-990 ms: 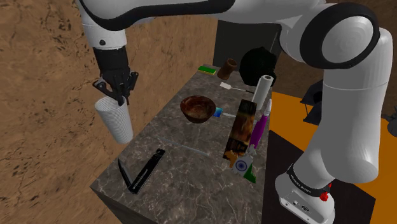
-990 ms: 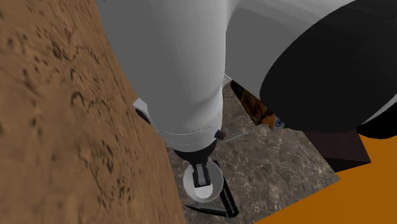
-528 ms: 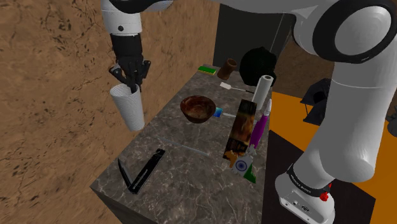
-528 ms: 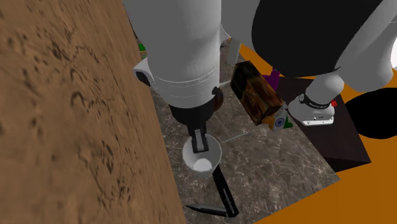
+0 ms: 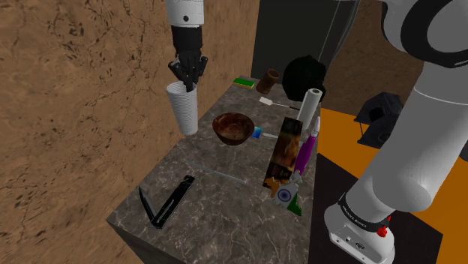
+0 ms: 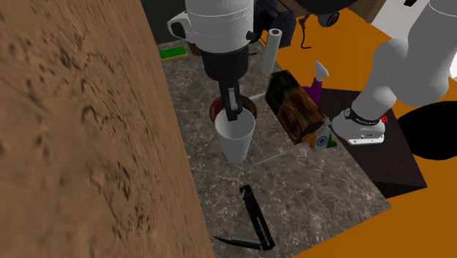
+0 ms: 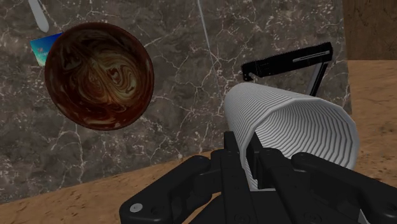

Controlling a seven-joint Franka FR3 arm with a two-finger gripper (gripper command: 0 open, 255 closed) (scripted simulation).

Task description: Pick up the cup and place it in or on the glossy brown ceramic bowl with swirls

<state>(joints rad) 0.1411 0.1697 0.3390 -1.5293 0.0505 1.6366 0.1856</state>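
White arm, dark joints, all-black fingers.

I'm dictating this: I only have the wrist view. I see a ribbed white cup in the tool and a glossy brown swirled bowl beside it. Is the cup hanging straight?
Observer: Close to upright. In the shoulder view the ribbed white cup hangs mouth up from the black two-finger tool, which clasps its rim.
Operator: Anything tall near the bowl that I should stay clear of?
Observer: Yes. In the shoulder view a long brown box lies on the dark marbled counter, just right of the glossy brown swirled bowl, and a white roll stands behind the box.
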